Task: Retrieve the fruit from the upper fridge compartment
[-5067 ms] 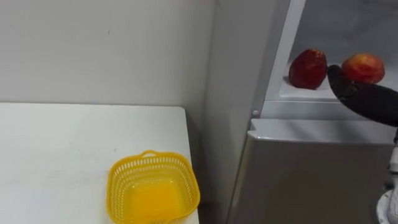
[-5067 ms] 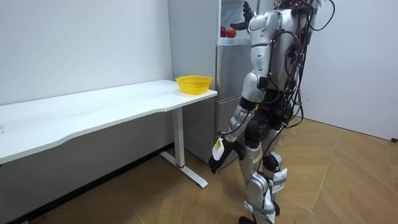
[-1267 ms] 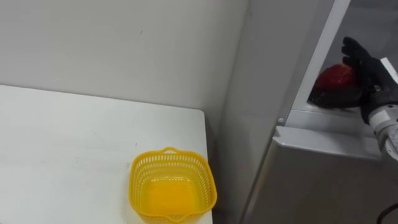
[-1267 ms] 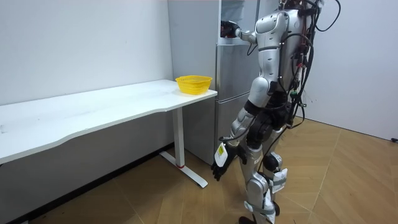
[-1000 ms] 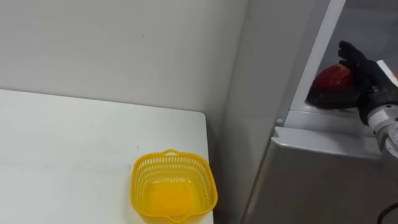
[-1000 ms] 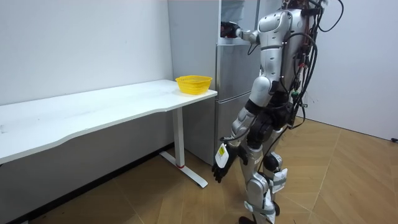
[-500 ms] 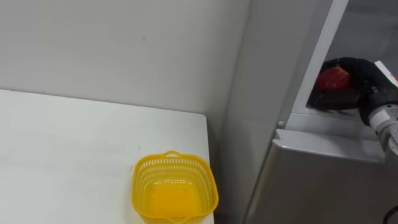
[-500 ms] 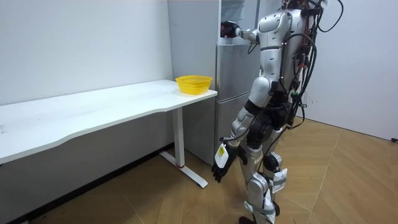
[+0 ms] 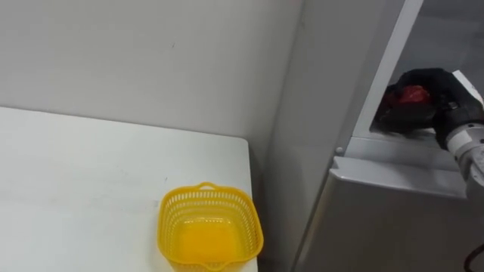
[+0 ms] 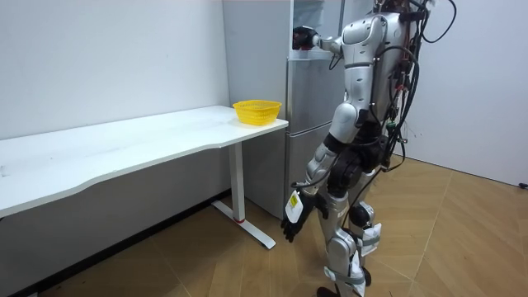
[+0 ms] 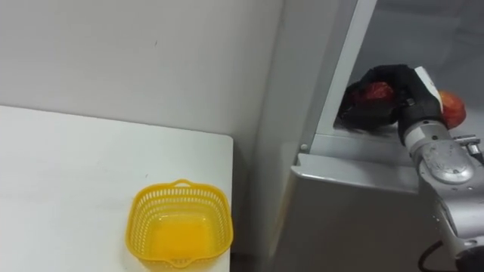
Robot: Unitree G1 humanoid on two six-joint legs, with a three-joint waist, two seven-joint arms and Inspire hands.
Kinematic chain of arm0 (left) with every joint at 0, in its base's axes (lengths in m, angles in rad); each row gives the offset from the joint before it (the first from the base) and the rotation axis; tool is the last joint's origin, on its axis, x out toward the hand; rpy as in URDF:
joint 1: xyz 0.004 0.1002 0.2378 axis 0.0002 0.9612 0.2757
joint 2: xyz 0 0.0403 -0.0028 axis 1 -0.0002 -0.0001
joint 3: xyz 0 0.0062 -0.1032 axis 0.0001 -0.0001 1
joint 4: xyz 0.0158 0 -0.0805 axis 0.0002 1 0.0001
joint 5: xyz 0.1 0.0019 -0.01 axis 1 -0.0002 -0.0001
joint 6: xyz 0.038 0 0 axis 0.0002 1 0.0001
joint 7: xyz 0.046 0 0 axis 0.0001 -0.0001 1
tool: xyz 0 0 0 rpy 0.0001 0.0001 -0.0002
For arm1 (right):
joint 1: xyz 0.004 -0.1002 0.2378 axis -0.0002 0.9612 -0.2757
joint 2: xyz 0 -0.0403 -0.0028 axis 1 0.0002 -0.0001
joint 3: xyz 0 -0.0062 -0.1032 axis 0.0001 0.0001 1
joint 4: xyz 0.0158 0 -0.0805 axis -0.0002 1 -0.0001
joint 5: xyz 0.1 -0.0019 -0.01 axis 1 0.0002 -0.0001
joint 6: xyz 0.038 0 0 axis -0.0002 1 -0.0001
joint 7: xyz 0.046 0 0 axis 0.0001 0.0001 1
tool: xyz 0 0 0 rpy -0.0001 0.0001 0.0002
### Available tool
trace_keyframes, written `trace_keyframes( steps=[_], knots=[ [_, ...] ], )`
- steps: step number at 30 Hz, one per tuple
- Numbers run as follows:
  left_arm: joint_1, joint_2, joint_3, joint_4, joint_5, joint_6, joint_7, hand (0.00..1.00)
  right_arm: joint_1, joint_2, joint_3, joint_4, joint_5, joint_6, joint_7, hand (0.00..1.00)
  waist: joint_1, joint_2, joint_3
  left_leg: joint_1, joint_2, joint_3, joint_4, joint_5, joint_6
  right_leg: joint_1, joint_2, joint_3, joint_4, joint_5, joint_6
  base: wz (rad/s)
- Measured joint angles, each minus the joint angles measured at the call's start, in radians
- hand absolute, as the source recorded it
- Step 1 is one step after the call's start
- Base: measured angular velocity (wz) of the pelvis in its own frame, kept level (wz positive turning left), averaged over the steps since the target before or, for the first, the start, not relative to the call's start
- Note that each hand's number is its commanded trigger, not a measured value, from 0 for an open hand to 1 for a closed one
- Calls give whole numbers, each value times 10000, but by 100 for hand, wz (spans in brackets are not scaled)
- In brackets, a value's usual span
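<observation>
A dark red fruit (image 9: 412, 95) lies at the front left of the open upper fridge's shelf (image 9: 393, 142). My right hand (image 9: 431, 81) reaches in from the right, and its black fingers are curled over and round the fruit (image 11: 374, 92), hiding most of it. A second, orange-red fruit (image 11: 453, 108) peeks out behind the wrist. In the room view I stand facing the fridge with the right hand (image 10: 306, 37) raised to the shelf, while the left hand (image 10: 290, 226) hangs low beside my leg.
A yellow mesh basket (image 9: 208, 190) stands empty on the white table (image 9: 76, 189), at its corner nearest the fridge. The shut grey lower fridge door (image 9: 378, 219) is below the shelf. A narrow gap separates table and fridge.
The right hand's fingers have curled from straight beside the red fruit to wrapped round it. The fruit has stayed on the shelf.
</observation>
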Motion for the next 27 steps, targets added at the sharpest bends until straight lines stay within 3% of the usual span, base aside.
trace_keyframes(
  steps=[2,8,10,14,17,21,27],
  knots=[
    [-18,-1,15,-6,0,-21,41,0,326,8,-114,-733,-51,61,-252,100,-9,58,35,-8,9,15,-41,-2,-2,-25,12,-1,0,0,0,0],
    [3,-74,-17,0,-232,-113,468,0,1637,64,-313,-3106,-596,346,-1361,100,-50,163,-18,-33,17,18,-46,2,-6,-108,33,81,-7,0,0,-4],
    [-3,-99,-18,1,-209,-209,491,0,1959,232,-364,-3649,-812,346,-1726,100,-58,225,-52,9,9,16,-46,3,-6,-127,25,76,-8,0,0,-10],
    [17,-216,6,-18,-221,-300,721,0,2627,951,-643,-4899,-1212,396,-2514,100,-253,452,-146,17,8,-7,-57,3,-5,-142,23,105,-11,-2,2,-4],
    [-17,-372,11,-17,-220,-502,934,0,3101,1200,-724,-6083,-2040,414,-2978,100,-262,614,-123,28,8,3,-73,4,-5,-149,34,133,-13,-3,5,-3],
    [27,-405,-6,-8,-228,-811,1166,0,3201,1254,-725,-7160,-2610,382,-3507,100,-314,599,-103,22,37,6,-85,4,-5,-143,70,142,-13,-4,5,-1],
    [45,-410,-7,17,-216,-1197,1188,0,3666,1732,-729,-9291,-4105,-526,-4536,100,-269,512,-49,41,38,32,-103,4,-5,-138,68,120,-13,-4,5,2]
  ],
)
